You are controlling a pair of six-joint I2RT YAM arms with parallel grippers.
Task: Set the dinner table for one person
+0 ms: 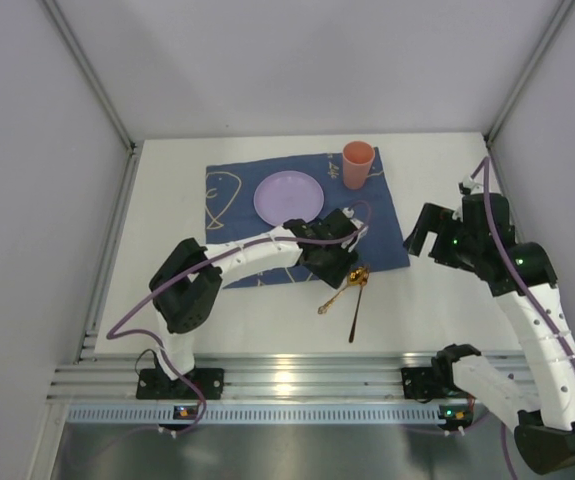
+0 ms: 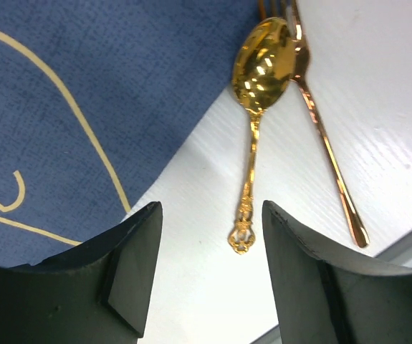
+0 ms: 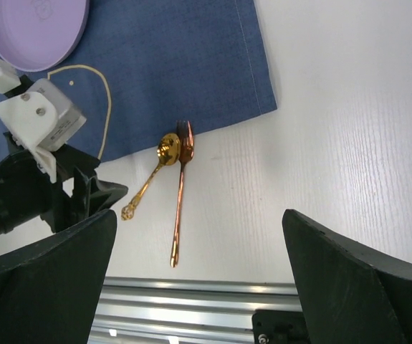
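Note:
The white dinner table point(image 1: 447, 310) carries a dark blue placemat point(image 1: 297, 215) with a purple plate point(image 1: 288, 197) and an orange cup point(image 1: 357, 164) on it. A gold spoon point(image 1: 342, 293) and a copper fork point(image 1: 357, 305) lie side by side just off the mat's near edge, their heads touching the mat. My left gripper point(image 1: 329, 268) is open and empty, hovering just above the spoon's ornate handle end point(image 2: 243, 233); the spoon point(image 2: 261, 64) and fork point(image 2: 327, 143) lie ahead of the left gripper point(image 2: 211, 215). My right gripper point(image 1: 422, 235) is open and empty, high over the table's right side.
A ribbed aluminium rail point(image 1: 287, 385) runs along the table's near edge. Grey walls enclose the table on three sides. In the right wrist view, the spoon point(image 3: 148, 183), fork point(image 3: 180, 201), plate point(image 3: 34, 29) and left gripper point(image 3: 84, 197) show below the right gripper point(image 3: 200, 218).

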